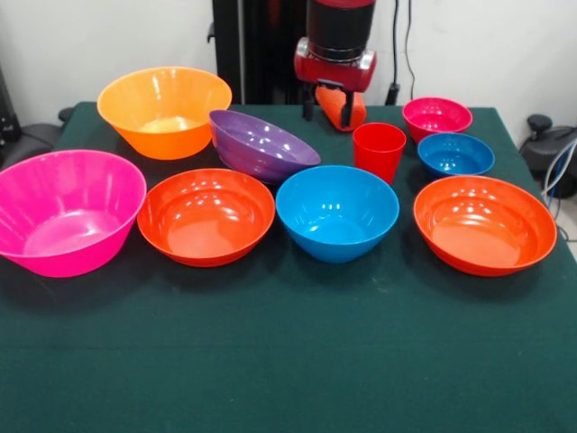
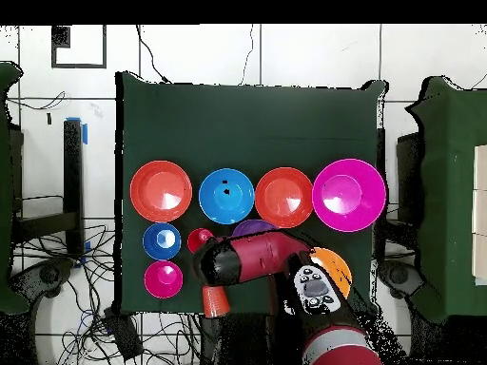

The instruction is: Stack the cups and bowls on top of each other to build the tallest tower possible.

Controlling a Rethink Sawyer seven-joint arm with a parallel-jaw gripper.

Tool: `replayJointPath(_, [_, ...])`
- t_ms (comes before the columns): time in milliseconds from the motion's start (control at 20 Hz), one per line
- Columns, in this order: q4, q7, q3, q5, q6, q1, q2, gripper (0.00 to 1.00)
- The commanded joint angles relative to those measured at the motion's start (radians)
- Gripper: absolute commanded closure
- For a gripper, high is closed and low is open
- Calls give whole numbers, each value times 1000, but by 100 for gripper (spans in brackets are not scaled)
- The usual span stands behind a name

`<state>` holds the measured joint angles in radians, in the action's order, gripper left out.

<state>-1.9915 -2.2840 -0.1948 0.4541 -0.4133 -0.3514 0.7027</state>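
One camera is facing me from across the tabletop (image 1: 288, 361); another is looking straight down, farther off. Only the latter is sharing the whole tabletop (image 2: 247, 124).

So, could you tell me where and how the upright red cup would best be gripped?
Probably at the rim, from straight above: the red cup stands upright, mouth open, narrow enough to span. Bowls crowd it, the medium blue bowl in front, so a side approach looks tight. The gripper already holds the orange cup.
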Motion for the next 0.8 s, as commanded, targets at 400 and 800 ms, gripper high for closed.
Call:
replayJointPath(400, [8, -3, -90, -58, -82, -12, 47, 0])
replayJointPath(800, [-71, -346, 134, -205, 143, 105, 64, 0])
